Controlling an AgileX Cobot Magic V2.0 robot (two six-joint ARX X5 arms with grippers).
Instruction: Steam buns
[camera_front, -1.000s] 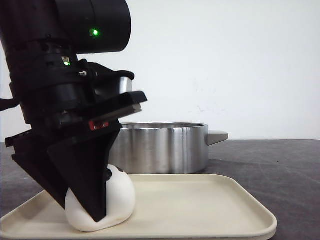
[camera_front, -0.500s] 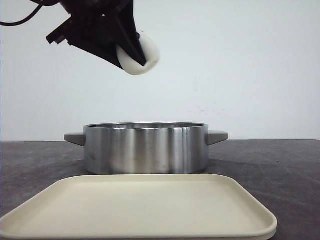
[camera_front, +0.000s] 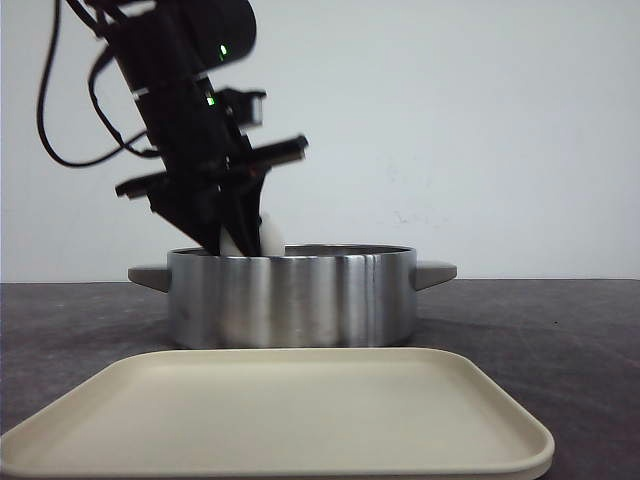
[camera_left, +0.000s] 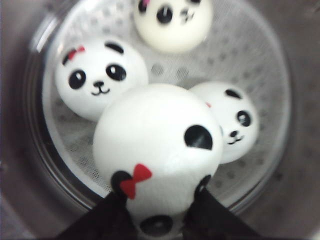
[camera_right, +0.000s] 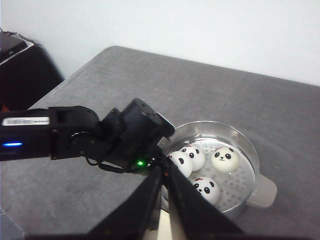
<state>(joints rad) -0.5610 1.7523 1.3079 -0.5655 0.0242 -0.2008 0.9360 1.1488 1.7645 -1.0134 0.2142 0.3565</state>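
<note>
My left gripper (camera_left: 157, 212) is shut on a white panda bun (camera_left: 157, 150) with a red bow and holds it just inside the steel pot (camera_front: 290, 295), over its perforated steamer insert (camera_left: 260, 60). Three more buns lie in the pot in the left wrist view: one (camera_left: 100, 77), a second (camera_left: 172, 22) and a third (camera_left: 232, 120). In the front view only the held bun's top (camera_front: 264, 238) shows above the rim. My right gripper (camera_right: 163, 169) is shut and empty, high above the table, with the pot (camera_right: 250, 150) and its buns (camera_right: 224, 157) below it.
A cream tray (camera_front: 280, 410) lies empty in front of the pot on the dark grey table (camera_front: 560, 320). The pot has two side handles (camera_front: 435, 272). The left arm (camera_right: 100, 135) reaches over the pot's rim. A black box (camera_right: 20, 65) stands at the table's edge.
The left gripper lifted the bun off the tray, carried it high over the pot, and has now come down with it to the pot's rim.
</note>
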